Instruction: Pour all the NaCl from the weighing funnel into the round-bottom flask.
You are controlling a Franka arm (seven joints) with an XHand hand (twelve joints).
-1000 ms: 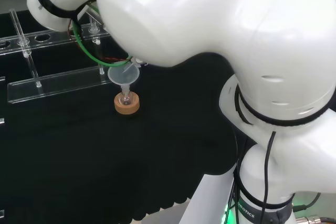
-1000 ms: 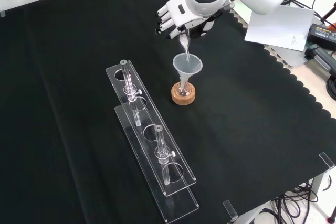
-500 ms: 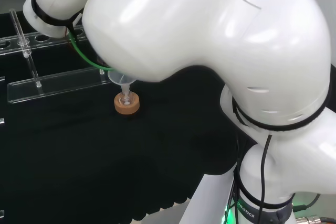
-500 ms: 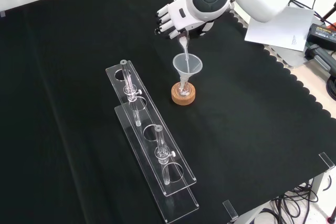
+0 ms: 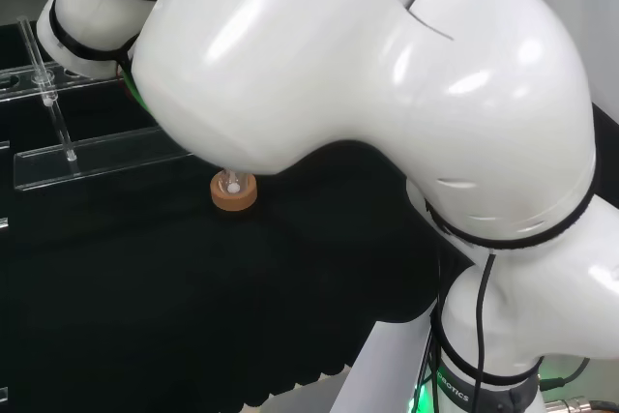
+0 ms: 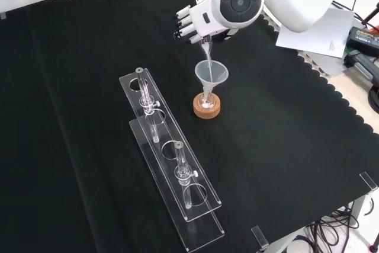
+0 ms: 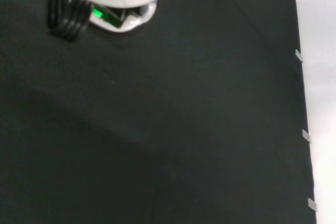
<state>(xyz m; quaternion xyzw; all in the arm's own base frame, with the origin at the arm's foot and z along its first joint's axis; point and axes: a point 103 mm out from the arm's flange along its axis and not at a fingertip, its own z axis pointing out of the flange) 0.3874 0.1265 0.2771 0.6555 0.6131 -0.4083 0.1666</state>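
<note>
In the front view the hand (image 6: 192, 22) hangs above and left of a clear plastic funnel (image 6: 211, 74) and is shut on the weighing funnel (image 6: 206, 56), with its fingers curled round the upper end. The weighing funnel is tilted steeply, its thin tip reaching down into the plastic funnel's mouth. That funnel sits in the neck of the small round-bottom flask (image 6: 206, 102), which stands on a cork ring (image 6: 207, 109). Something whitish shows in the flask's bottom. In the head view the cork ring (image 5: 234, 192) and flask (image 5: 232, 182) peek out under the arm's big white link.
A long clear acrylic rack (image 6: 169, 158) with glass pieces standing in it lies left of and nearer than the flask in the front view; in the head view the rack (image 5: 97, 155) lies behind the flask. White paper (image 6: 314, 31) and cables lie beyond the cloth's scalloped edge.
The arm's upper links have swung left in the head view and now cover the plastic funnel. In the front view the wrist has turned further and the weighing funnel stands steeper.
</note>
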